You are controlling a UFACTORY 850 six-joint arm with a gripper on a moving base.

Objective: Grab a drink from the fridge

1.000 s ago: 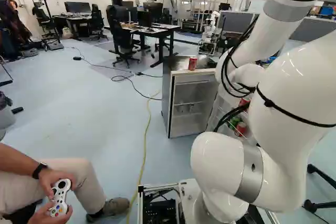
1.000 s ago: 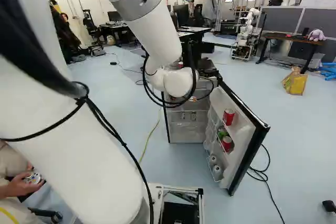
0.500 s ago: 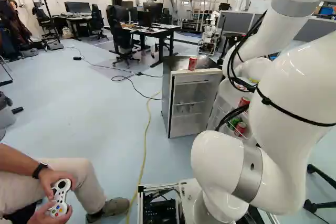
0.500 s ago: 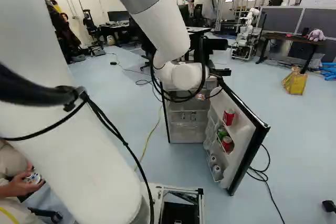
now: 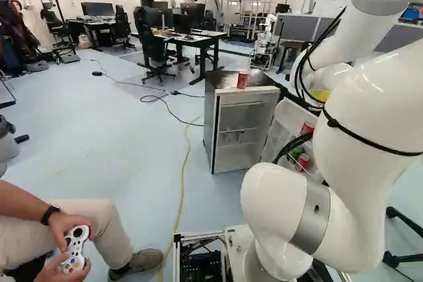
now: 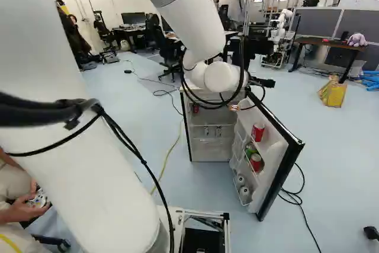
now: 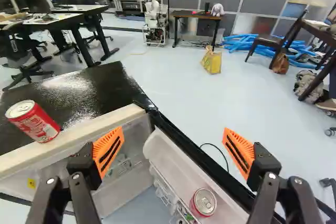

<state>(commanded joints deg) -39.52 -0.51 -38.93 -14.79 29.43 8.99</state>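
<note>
1. boxy, black-topped fridge (image 7: 86,85): glossy top.
2. red, cylindrical metal can (image 7: 34,121) on the fridge: smooth, shiny.
3. white, shelved plastic door (image 6: 272,164) beside the fridge: smooth.
4. pale, flat floor (image 7: 178,93) around the fridge: smooth.

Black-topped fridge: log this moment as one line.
black two-fingered gripper: open, empty | fridge: door open | red metal can: upright on top | another red can: in door | grab: not yet made

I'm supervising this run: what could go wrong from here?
The open black gripper might knock the red metal can off the black-topped fridge, as it stands near the front edge. Lowering could snag the open white-lined door or jostle the second red can inside it.
</note>
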